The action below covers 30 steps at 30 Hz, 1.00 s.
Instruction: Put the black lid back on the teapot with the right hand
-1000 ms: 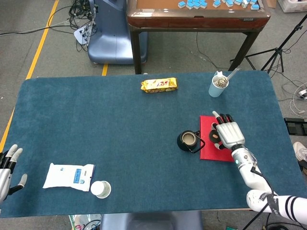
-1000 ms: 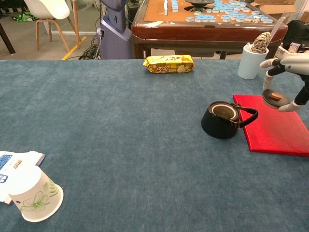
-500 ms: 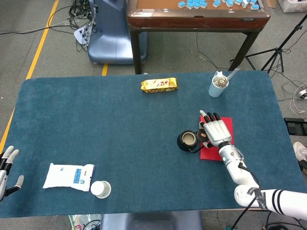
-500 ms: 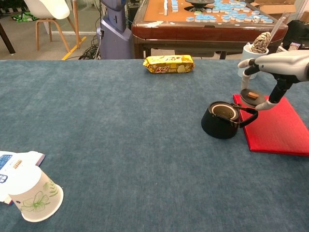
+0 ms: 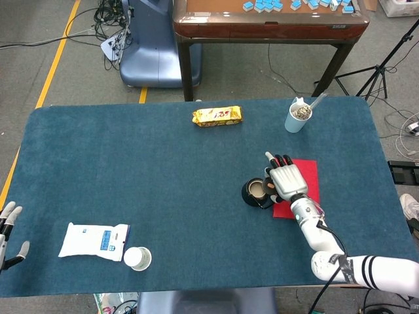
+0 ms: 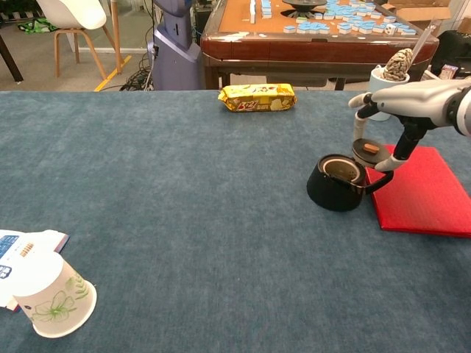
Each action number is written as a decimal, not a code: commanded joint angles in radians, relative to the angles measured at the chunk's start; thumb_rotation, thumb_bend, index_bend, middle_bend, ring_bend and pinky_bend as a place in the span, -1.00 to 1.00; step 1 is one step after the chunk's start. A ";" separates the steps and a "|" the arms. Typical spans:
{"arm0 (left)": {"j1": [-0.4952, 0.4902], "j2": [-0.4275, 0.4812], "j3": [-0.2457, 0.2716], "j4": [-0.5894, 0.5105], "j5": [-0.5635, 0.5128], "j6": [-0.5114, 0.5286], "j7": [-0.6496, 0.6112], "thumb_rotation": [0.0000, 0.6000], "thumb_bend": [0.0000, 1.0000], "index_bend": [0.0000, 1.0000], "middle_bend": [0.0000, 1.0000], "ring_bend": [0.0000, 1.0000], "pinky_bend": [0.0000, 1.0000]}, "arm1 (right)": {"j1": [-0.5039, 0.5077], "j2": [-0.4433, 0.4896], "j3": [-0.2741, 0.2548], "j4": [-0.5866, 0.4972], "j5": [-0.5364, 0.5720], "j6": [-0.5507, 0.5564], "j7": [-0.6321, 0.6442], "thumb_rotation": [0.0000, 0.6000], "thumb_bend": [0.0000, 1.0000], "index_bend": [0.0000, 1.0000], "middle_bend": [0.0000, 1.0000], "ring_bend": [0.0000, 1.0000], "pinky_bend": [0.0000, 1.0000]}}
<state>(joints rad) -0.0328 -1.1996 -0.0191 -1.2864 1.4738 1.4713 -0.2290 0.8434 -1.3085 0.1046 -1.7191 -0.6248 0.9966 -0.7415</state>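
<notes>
Right hand (image 6: 401, 110): my arm reaches in from the lower right, palm down, fingers (image 6: 358, 129) curled downward in a pinch. Left hand (image 5: 8, 232): mine too, at the far left edge, fingers apart and pointing up, holding nothing.

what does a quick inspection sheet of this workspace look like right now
surface: blue cloth table.
job's things: black lid held above open teapot; red mat beside it.
clutter: yellow snack pack, white cup, white packet, upside-down paper cup.
hands: right hand pinches lid; left hand at table edge, holding nothing.
cables: on floor behind table.
surroundings: mahjong table.
</notes>
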 commanded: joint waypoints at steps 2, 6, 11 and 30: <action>0.001 -0.004 0.002 0.010 0.001 -0.002 -0.007 1.00 -0.23 -1.00 -1.00 -1.00 -1.00 | 0.007 -0.005 -0.002 -0.003 0.004 0.004 -0.001 1.00 -0.52 -0.18 -1.00 -1.00 -1.00; 0.003 -0.008 0.002 0.021 0.000 -0.003 -0.014 1.00 -0.23 -1.00 -1.00 -1.00 -1.00 | 0.015 -0.011 0.000 0.003 0.011 0.001 0.006 1.00 -0.52 -0.18 -1.00 -1.00 -1.00; 0.004 -0.010 0.001 0.029 -0.002 -0.005 -0.018 1.00 -0.23 -1.00 -1.00 -1.00 -1.00 | 0.027 -0.020 -0.004 0.019 0.019 -0.009 0.007 1.00 -0.53 -0.18 -1.00 -1.00 -1.00; 0.011 -0.027 0.003 0.072 0.000 -0.006 -0.057 1.00 -0.23 -1.00 -1.00 -1.00 -1.00 | 0.059 -0.049 -0.017 0.033 0.040 -0.001 0.000 1.00 -0.52 -0.18 -1.00 -1.00 -1.00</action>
<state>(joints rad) -0.0223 -1.2261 -0.0163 -1.2148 1.4733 1.4653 -0.2854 0.9018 -1.3574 0.0877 -1.6862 -0.5855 0.9951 -0.7417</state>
